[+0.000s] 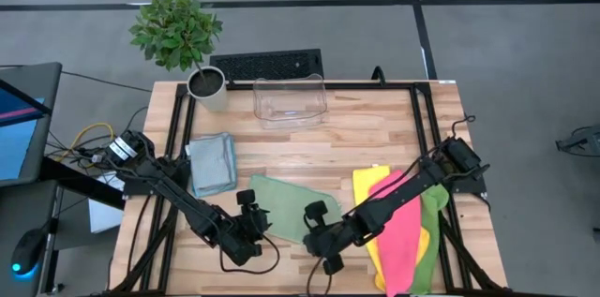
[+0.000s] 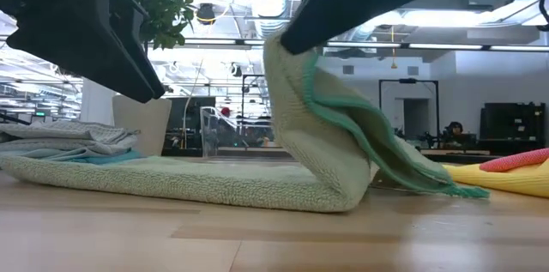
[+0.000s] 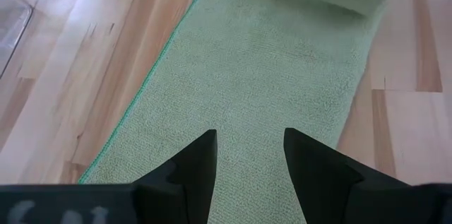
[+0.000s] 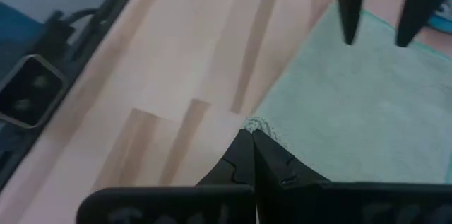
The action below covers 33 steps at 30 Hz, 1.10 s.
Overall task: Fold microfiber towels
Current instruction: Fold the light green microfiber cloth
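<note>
I'm looking down on a wooden table (image 1: 309, 152) standing on a grey floor, with a potted plant (image 1: 178, 35) and a clear bin (image 1: 290, 100) along the top edge of the frame. The pale green towel (image 1: 281, 203) lies low in the middle. My right gripper (image 1: 317, 229) is pinched shut on its corner, lifting that edge up and over. My left gripper (image 1: 251, 215) hovers above the towel's other end, fingers (image 3: 194, 164) parted, holding nothing. A folded blue towel (image 1: 212, 163) sits left of centre; yellow, pink and lime towels (image 1: 398, 231) lie under the right arm, lower right.
</note>
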{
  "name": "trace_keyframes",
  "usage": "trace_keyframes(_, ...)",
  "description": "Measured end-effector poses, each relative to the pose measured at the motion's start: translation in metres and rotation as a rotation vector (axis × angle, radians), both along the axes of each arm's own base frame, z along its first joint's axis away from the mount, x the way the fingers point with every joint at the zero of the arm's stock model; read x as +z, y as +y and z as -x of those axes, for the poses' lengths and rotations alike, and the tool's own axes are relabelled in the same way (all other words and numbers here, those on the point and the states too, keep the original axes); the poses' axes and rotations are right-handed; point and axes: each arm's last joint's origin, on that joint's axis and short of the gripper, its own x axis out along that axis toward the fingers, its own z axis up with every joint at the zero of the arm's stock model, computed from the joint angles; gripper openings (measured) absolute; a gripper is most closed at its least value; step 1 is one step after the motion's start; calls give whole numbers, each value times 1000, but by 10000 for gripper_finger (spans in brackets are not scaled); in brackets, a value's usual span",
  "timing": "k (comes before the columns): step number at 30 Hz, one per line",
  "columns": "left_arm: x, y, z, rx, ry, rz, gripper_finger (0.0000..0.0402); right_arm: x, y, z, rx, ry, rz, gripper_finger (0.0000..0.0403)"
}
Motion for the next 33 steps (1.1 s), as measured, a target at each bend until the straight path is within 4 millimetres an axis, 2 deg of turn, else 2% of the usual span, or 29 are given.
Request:
trace_keyframes(7,0,0,0,7,-8,9,159,-11,-5,-4,33,31,-47,10)
trace_keyframes(16,1,0,-1,1,-12,-6,159,-8,-7,-8,40,6,-56,11)
trace_keyframes(22,1,0,-1,7,-16,-5,159,-27,-11,-18,54,28,-63,11)
trace_keyframes(25,1,0,-1,8,-17,-5,159,-34,-14,-16,43,66,-43,17)
trace_keyframes(33,1,1,-1,12,-18,-11,159,-38,-13,-20,62,45,-43,31)
